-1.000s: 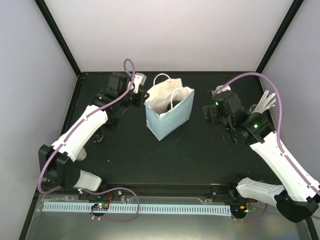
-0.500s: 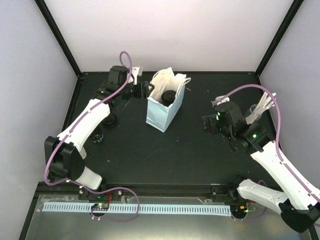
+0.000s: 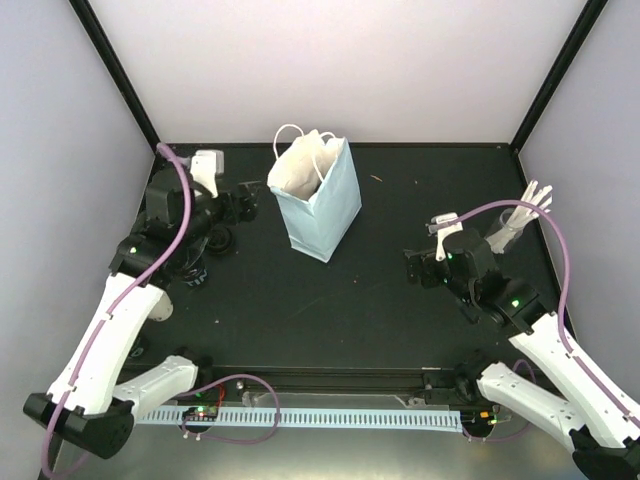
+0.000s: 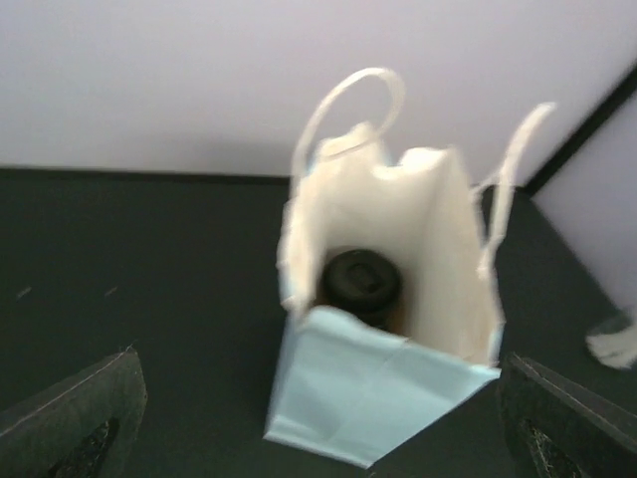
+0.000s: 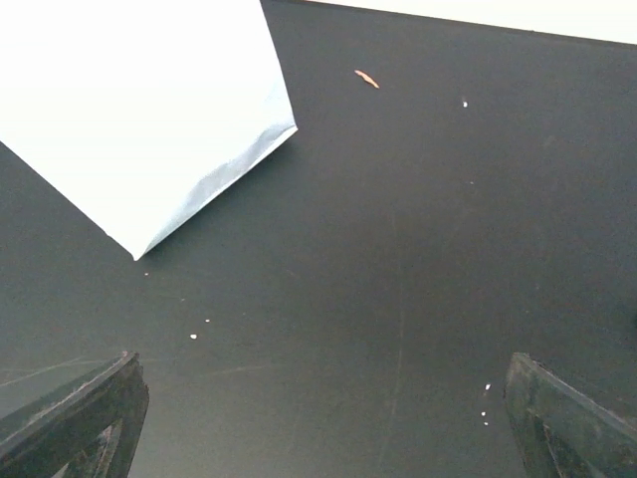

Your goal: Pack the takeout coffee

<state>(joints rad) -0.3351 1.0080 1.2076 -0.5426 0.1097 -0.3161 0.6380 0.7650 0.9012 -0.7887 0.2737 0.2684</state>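
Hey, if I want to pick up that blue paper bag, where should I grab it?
Probably the white handles, from straight above. The bag stands upright with both loops sticking up, and a lidded cup sits inside, so squeezing the walls risks tipping it.

The left arm (image 3: pixel 110 320) and right arm (image 3: pixel 565 350) wear white shells over black joints. A purple cable (image 3: pixel 500 205) loops off each wrist. Green lights (image 3: pixel 515 300) glow on the black housings. The fingers (image 4: pixel 80 418) look dark grey, perhaps with triangular cut-outs; they're blurred.
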